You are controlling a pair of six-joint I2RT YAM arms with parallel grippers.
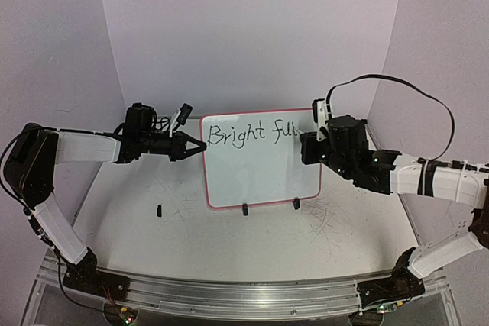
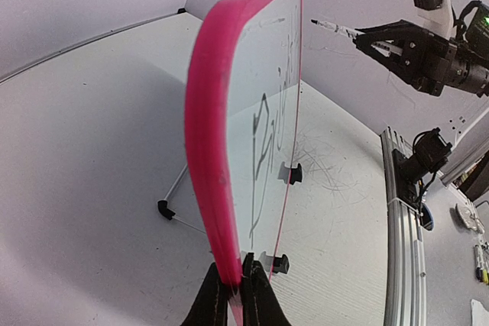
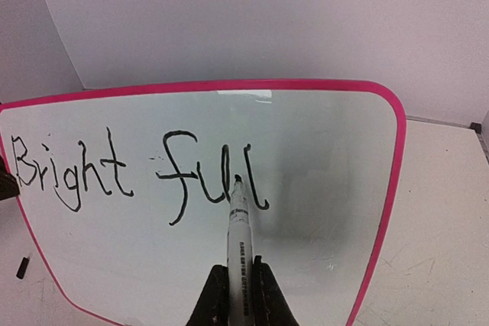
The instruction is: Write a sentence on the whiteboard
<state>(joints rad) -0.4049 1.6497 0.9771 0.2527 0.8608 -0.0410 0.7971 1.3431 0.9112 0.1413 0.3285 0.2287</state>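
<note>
- Black fingers of your right pincer (image 3: 238, 280) are clenched on a white marker (image 3: 239, 234), which juts straight ahead from between them.
- Just past those fingers, the marker's tip is just off the whiteboard (image 3: 321, 181) beside the last letters written.
- Ahead of that pincer and spreading off to its left, the sentence (image 3: 114, 169) so far reads "Bright ful", one line of black strokes near the board's top edge.
- Your left pincer (image 2: 238, 284) is clamped tight on the board's pink-red frame at the opposite side edge. From its wrist view the board runs edge-on, away from the fingers.
- Below both pincers, the board stands upright on the bench (image 1: 153, 242), on two black clip feet (image 1: 245, 208).
- Under the right pincer, faint marker scribbles (image 1: 328, 215) stain the bench.
- Below the left pincer, a small black piece (image 1: 159, 210) lies loose, apart from the board.
</note>
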